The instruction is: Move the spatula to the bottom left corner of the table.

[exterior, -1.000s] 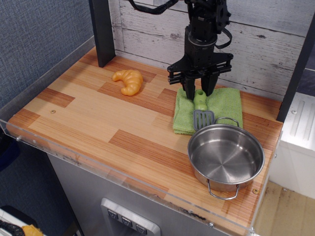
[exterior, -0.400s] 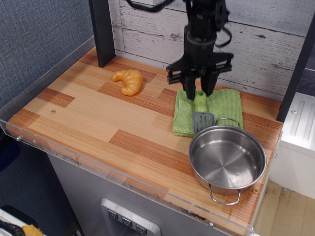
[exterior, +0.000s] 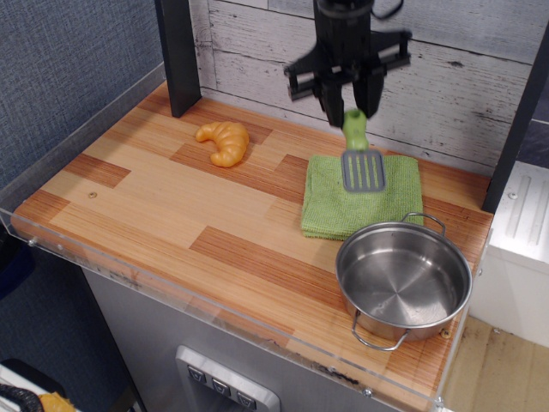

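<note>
Since the earlier frames the gripper has risen; its jaws are closed on the green handle of the spatula, which now hangs blade-down above the green cloth, clear of the table. The pot has shifted slightly right.

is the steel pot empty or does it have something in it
Empty: the round stainless steel pot shows only its bare shiny inside, with nothing lying in it.

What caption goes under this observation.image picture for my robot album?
Black pincer lifts the green-handled grey toy spatula above the green cloth, beside a steel pot and croissant.
</note>
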You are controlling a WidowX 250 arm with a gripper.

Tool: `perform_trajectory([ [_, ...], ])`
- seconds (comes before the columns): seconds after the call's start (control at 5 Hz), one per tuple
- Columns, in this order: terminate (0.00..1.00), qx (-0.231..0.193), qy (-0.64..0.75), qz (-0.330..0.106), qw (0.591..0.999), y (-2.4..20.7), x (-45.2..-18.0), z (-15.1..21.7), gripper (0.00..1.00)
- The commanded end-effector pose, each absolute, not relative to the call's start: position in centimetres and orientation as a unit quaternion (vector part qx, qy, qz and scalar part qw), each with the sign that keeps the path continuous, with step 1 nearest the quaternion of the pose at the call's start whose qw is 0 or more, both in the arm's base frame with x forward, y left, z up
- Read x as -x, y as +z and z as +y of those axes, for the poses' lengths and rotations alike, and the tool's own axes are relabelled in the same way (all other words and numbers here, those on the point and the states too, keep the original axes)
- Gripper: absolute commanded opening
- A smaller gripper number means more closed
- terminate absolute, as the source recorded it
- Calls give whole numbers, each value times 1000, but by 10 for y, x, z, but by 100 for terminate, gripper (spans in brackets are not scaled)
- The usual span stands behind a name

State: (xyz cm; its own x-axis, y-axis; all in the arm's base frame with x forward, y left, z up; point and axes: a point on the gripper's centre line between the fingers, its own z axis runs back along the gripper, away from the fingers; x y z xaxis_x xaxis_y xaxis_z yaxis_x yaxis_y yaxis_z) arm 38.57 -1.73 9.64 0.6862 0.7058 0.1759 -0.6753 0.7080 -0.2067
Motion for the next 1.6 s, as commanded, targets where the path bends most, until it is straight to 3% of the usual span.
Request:
perform_trajectory([
  [0.0, 0, 75, 418, -160, 891, 137, -356, 26, 0],
  [0.4, 0, 60, 486, -156, 858, 129, -316, 87, 0],
  [1.0, 0, 41, 601, -139, 786, 94, -269, 191, 0],
  [1.4, 0, 20, 622, -106, 776, 51, -251, 209, 0],
])
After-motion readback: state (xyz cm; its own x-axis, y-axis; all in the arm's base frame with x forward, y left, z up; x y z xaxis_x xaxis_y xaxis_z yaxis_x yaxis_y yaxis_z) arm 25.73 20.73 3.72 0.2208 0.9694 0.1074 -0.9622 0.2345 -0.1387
